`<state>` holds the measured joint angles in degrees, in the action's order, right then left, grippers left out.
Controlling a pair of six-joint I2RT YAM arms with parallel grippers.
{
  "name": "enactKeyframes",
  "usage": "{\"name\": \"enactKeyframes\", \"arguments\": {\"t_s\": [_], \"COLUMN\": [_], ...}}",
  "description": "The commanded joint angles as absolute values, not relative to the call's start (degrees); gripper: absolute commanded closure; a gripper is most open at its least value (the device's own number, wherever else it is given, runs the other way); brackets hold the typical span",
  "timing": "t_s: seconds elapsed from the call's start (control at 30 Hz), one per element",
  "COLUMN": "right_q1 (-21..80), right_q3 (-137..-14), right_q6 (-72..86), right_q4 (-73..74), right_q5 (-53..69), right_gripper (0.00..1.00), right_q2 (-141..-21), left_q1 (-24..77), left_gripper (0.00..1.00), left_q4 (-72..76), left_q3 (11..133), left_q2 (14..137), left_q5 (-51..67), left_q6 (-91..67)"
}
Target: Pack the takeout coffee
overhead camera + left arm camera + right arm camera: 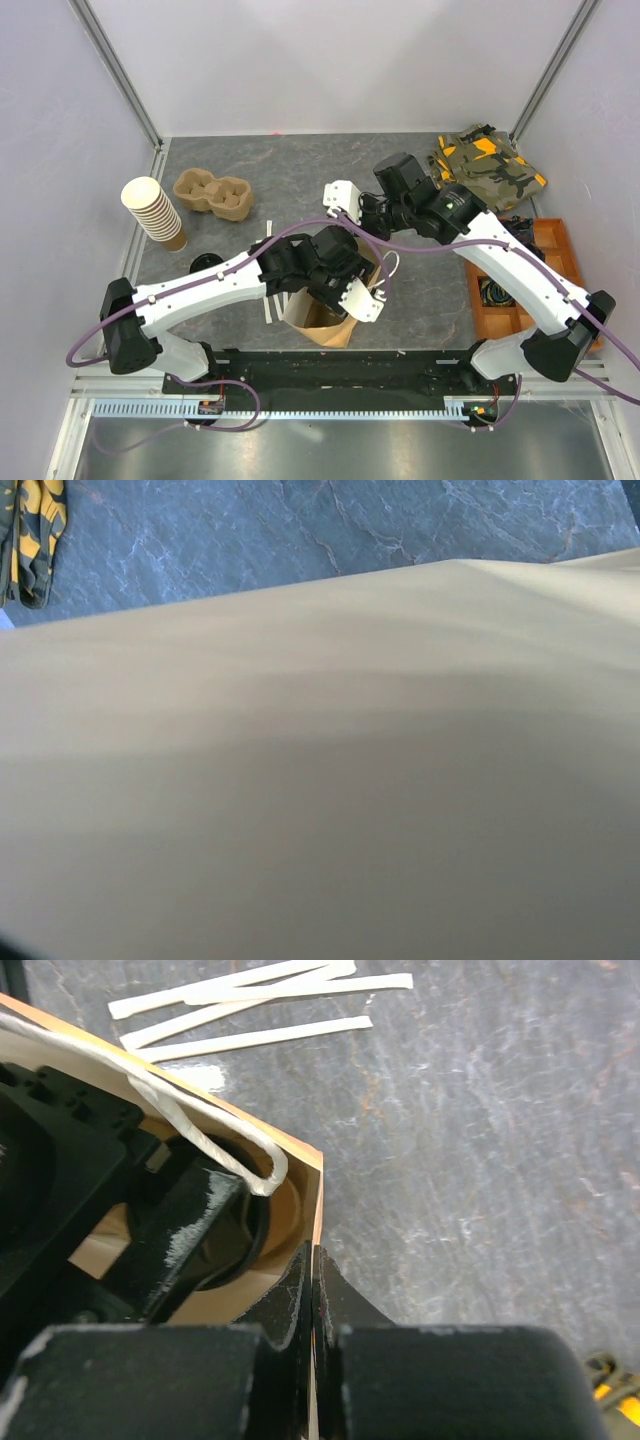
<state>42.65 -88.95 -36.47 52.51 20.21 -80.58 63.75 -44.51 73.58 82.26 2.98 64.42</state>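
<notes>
Presently, working left to right: well outside the left jaws stand a cup stack [155,212] and a loose black lid [205,262]. Neither is my concern.

The left gripper [335,295] is sunk into the mouth of the paper bag [318,325]. Its own camera sees mostly kraft wall, so I cannot tell whether its jaws are apart or closed on something.

The takeout coffee [252,1240] shows as a dark rounded form low in the bag, just beside the left finger. I judge this to be its lid, but cannot confirm it. I rate the cup light, thin-walled and crushable, with a lid that may pop. It is best held across the body below the lid and kept upright.

The right gripper [315,1280] has its jaws together, clamped on the bag's rim.

The bag walls crowd the left jaws, so the clear exit is straight up. The white handle [200,1130], looping just ahead of the right jaws, could snag.
</notes>
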Motion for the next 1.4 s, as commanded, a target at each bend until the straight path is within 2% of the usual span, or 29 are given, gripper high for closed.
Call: {"name": "enactKeyframes", "arguments": {"t_s": [0.0, 0.73, 1.07, 1.37], "right_q1": [47.2, 48.6, 48.5, 48.7], "right_q3": [-89.5, -86.6, -86.1, -86.7], "right_q6": [-37.9, -34.3, -33.9, -35.4], "right_q4": [43.5, 41.9, 41.3, 40.4], "right_q5": [25.8, 26.1, 25.1, 24.9], "right_gripper": [1.00, 1.00, 1.00, 1.00], "right_q2": [-74.5, -74.8, -75.1, -74.2], "left_q1": [63.5, 62.8, 61.7, 61.9], "left_gripper": [0.73, 0.72, 0.72, 0.73], "left_q4": [-50.1, -43.0, -44.6, -44.7], "left_q3": [73.4, 68.0, 68.6, 71.4], "left_q2": [85.6, 88.0, 88.9, 84.6], "left_q5": [2.6, 0.9, 2.6, 0.2], "left_q6": [66.5, 67.7, 68.6, 72.0]}}
